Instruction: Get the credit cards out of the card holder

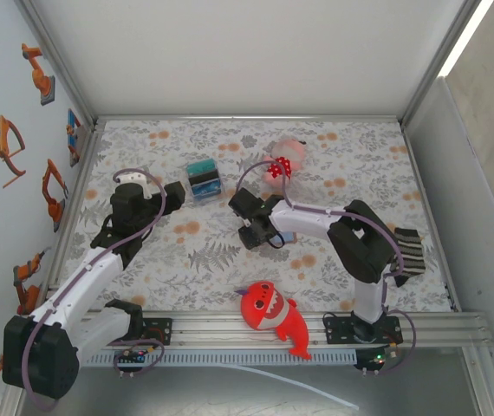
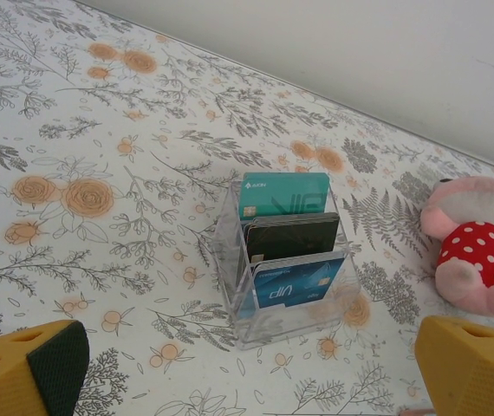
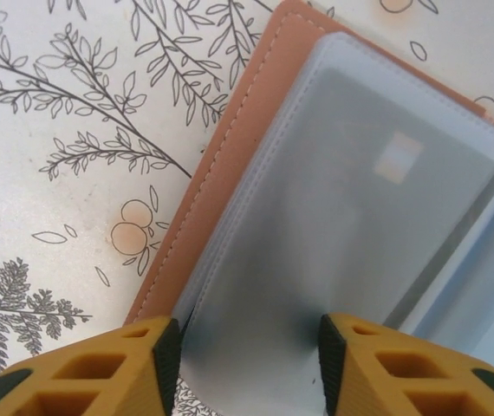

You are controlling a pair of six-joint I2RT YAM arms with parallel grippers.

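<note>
the card holder (image 3: 221,182) lies open at the middle of the surface (image 1: 360,173) under my right claw (image 3: 247,364), jaws apart over its floppy, slick sleeve (image 3: 256,277), and i'd judge the credit card (image 3: 377,225) inside thin, stiff and light, best pinched at the sleeve's mouth, while my left claw (image 2: 251,373) hangs wide apart.

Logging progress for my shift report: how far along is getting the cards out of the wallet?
Done: the wallet lies open. In hand: the right gripper, jaws apart, sits over a clear sleeve with a card inside. Left: that card is not yet out. The left gripper hangs open, facing a clear rack holding three cards.
</note>
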